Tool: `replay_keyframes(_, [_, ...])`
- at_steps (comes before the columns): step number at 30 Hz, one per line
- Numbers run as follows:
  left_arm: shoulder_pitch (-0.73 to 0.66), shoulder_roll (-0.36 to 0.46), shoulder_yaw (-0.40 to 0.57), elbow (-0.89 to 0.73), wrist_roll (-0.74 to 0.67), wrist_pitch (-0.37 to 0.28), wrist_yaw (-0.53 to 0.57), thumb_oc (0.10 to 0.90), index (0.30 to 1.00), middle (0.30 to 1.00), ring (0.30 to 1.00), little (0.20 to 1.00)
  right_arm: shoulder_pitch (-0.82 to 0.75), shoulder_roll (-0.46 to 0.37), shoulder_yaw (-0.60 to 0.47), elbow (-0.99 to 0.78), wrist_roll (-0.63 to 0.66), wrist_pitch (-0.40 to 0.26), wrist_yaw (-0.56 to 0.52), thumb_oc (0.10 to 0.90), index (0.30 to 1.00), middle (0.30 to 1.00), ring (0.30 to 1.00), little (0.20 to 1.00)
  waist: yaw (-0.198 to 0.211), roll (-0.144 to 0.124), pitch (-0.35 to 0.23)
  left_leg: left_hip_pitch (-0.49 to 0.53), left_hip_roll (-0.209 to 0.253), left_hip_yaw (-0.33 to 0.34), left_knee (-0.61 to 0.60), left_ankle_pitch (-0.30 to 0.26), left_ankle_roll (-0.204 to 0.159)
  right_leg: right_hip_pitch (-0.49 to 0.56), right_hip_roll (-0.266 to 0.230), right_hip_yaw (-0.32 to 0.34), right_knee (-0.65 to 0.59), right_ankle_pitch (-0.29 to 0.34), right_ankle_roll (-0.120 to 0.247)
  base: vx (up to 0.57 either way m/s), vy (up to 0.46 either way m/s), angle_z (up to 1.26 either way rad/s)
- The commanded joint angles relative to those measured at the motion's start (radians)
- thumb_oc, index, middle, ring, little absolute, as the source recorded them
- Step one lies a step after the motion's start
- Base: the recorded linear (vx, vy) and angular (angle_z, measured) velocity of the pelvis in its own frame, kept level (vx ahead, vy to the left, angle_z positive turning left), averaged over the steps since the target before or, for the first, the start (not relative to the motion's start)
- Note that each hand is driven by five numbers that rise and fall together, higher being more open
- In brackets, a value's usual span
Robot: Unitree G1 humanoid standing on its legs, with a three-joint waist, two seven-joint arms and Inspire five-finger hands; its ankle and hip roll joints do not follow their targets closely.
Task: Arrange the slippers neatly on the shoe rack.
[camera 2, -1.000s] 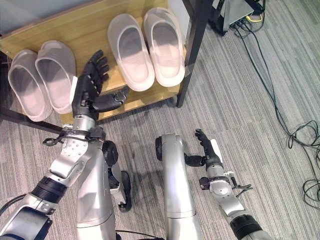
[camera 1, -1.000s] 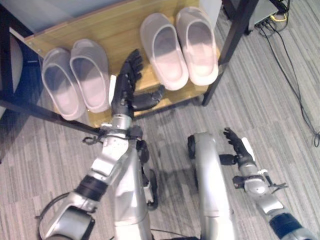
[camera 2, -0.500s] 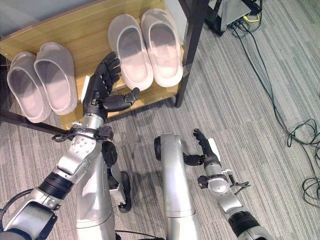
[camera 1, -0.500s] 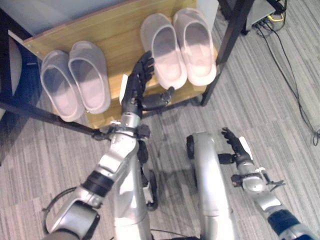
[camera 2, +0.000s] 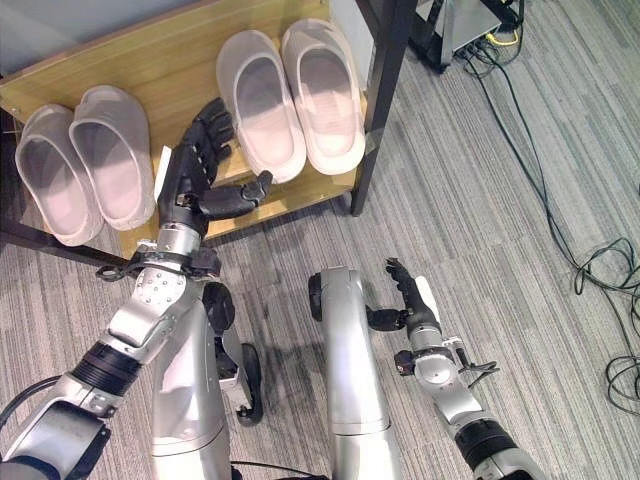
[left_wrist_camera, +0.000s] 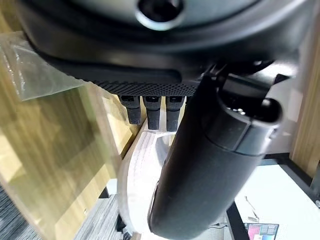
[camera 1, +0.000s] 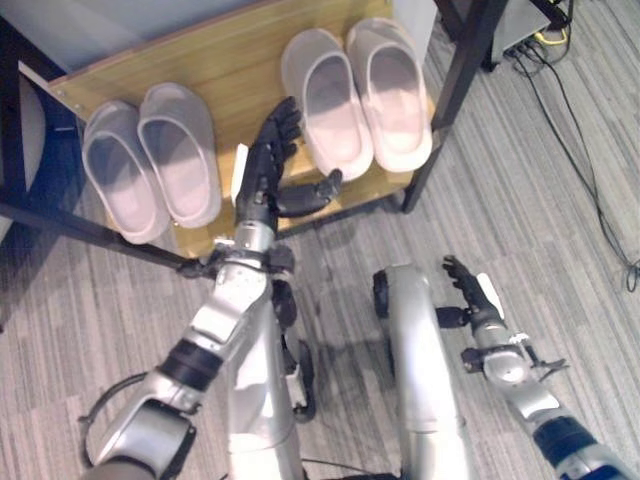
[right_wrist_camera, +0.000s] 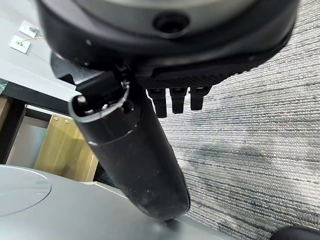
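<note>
Four slippers sit on your shoe rack (camera 1: 215, 60), in two pairs, all resting sole-down on the wooden shelf with their openings facing up. You have the left pair (camera 1: 152, 158) side by side near the shelf's left end, the two touching along their inner edges, and the right pair (camera 1: 357, 92) side by side near the right end, close to the rack's dark post (camera 1: 452, 100). Both pairs lie angled a little against the shelf's front edge, and the heel ends of the right pair reach that edge.

Your left hand (camera 1: 262, 180) is raised over the bare strip of shelf between the two pairs. Its fingers (camera 2: 205, 135) are straight and spread, pointing toward the back of the shelf, and the thumb (camera 2: 240, 197) sticks out to the right toward the near slipper of the right pair. It holds nothing. Whether the fingertips touch the wood or hang just over it, you cannot tell from the head views. In the left wrist view a pale slipper (left_wrist_camera: 145, 175) lies just past the fingertips.

Your right hand (camera 2: 410, 300) hangs low over the grey carpet (camera 2: 520, 220), well apart from the rack, fingers loose and empty.
</note>
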Motion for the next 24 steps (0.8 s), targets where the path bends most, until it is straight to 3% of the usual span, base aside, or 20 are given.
replay_keyframes(1, [-0.133,0.036,0.103,-0.190,0.037,-0.146,0.028,0.800,0.900,0.900,0.900,0.900,-0.038,-0.013,-0.020,-0.145,-0.052,-0.074,0.008,0.800,0.900,0.900,0.900,0.900,0.047,0.017,-0.032,-0.021,-0.101,-0.025,0.001,-0.013,0.017,-0.010,-0.070,0.025,-0.023,0.090,-0.095,-0.01,-0.063,0.00])
replay_keyframes(9, [-0.022,0.042,0.149,-0.392,0.019,-0.160,-0.041,0.800,0.900,0.900,0.900,0.900,-0.042,-0.021,-0.063,-0.207,-0.079,-0.067,0.019,0.800,0.900,0.900,0.900,0.900,0.070,0.004,-0.032,-0.021,-0.107,-0.024,-0.018,-0.004,0.011,-0.010,-0.056,0.025,-0.031,0.121,-0.098,0.00,-0.030,0.01])
replay_keyframes(13, [0.011,0.035,0.146,-0.431,0.029,-0.151,-0.087,0.800,0.900,0.900,0.900,0.900,-0.096,-0.041,-0.073,-0.219,-0.090,-0.070,0.022,0.800,0.900,0.900,0.900,0.900,0.092,-0.012,-0.032,-0.021,-0.096,-0.005,-0.128,0.030,0.007,-0.010,-0.052,0.029,-0.120,0.160,-0.111,-0.08,-0.043,0.05])
replay_keyframes(15, [0.045,0.025,0.154,-0.433,0.016,-0.152,-0.113,0.800,0.900,0.900,0.900,0.900,-0.125,-0.058,-0.093,-0.226,-0.094,-0.072,0.021,0.800,0.900,0.900,0.900,0.900,0.102,-0.012,-0.032,-0.021,-0.101,-0.013,-0.237,0.075,0.005,0.012,-0.060,0.014,-0.221,0.183,-0.117,-0.15,0.005,0.07])
replay_keyframes(16, [0.082,0.036,0.159,-0.421,0.014,-0.148,-0.148,0.800,0.900,0.900,0.900,0.900,-0.146,-0.066,-0.111,-0.229,-0.096,-0.076,0.028,0.800,0.900,0.900,0.900,0.900,0.107,0.000,-0.032,-0.021,-0.107,-0.034,-0.343,0.131,0.010,0.033,-0.072,-0.013,-0.312,0.206,-0.115,-0.19,0.049,0.12])
replay_keyframes(18, [0.104,0.032,0.165,-0.416,0.010,-0.146,-0.165,0.800,0.900,0.900,0.900,0.900,-0.154,-0.069,-0.120,-0.233,-0.093,-0.079,0.033,0.800,0.900,0.900,0.900,0.900,0.108,0.005,-0.033,-0.021,-0.113,-0.044,-0.392,0.165,0.011,0.040,-0.077,-0.024,-0.361,0.222,-0.114,-0.10,0.037,0.12])
replay_keyframes(22, [0.288,0.022,0.146,-0.366,-0.032,-0.143,-0.243,0.800,0.900,0.900,0.900,0.900,-0.110,-0.066,-0.124,-0.217,-0.082,-0.092,0.059,0.800,0.900,0.900,0.900,0.900,0.112,0.026,-0.186,-0.021,-0.092,-0.059,-0.597,0.283,0.025,0.051,-0.129,-0.095,-0.592,0.277,-0.107,-0.03,0.006,-0.01])
replay_keyframes(24, [0.362,0.011,0.145,-0.349,-0.044,-0.143,-0.273,0.800,0.900,0.900,0.900,0.900,-0.077,-0.060,-0.124,-0.214,-0.090,-0.100,0.071,0.800,0.900,0.900,0.900,0.900,0.112,0.031,-0.231,0.047,-0.080,-0.068,-0.739,0.331,0.028,0.115,-0.154,-0.130,-0.738,0.310,-0.099,-0.11,0.002,0.11])
